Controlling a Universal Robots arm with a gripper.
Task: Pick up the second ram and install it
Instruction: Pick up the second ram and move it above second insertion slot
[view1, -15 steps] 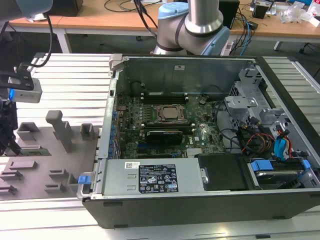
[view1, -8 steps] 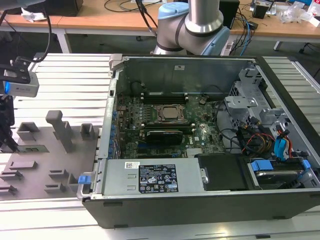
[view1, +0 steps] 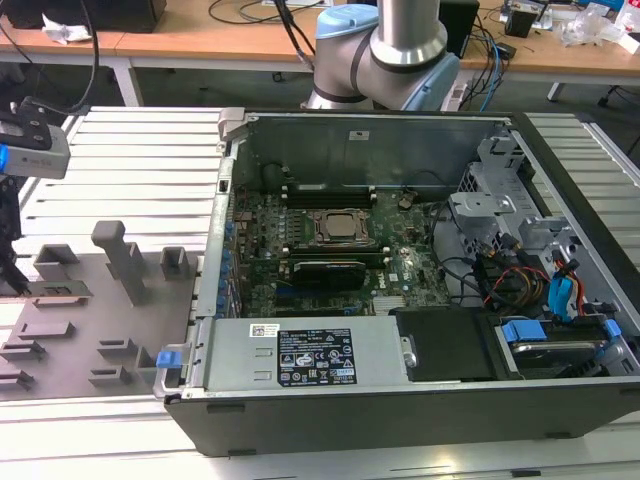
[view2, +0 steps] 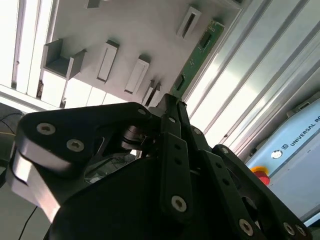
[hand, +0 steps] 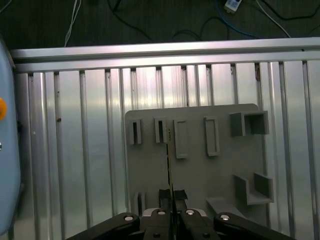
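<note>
One ram (view2: 195, 57), one gripper (hand: 171, 194), one computer (view1: 400, 428)

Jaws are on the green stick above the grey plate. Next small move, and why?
Probably a short straight lift. In the second wrist view the gripper, jaws shut, holds the long thin green circuit-board stick close over the grey plastic holder plate and its raised blocks. Whether it clears them cannot be told, so rise before travelling sideways.

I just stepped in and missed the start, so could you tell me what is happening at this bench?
The arm's gripper is shut on the ram, a thin green stick, holding it over the grey holder plate. The open computer case sits beside that plate, towards the exterior view's right. The stick has not yet reached the motherboard inside it.
</note>
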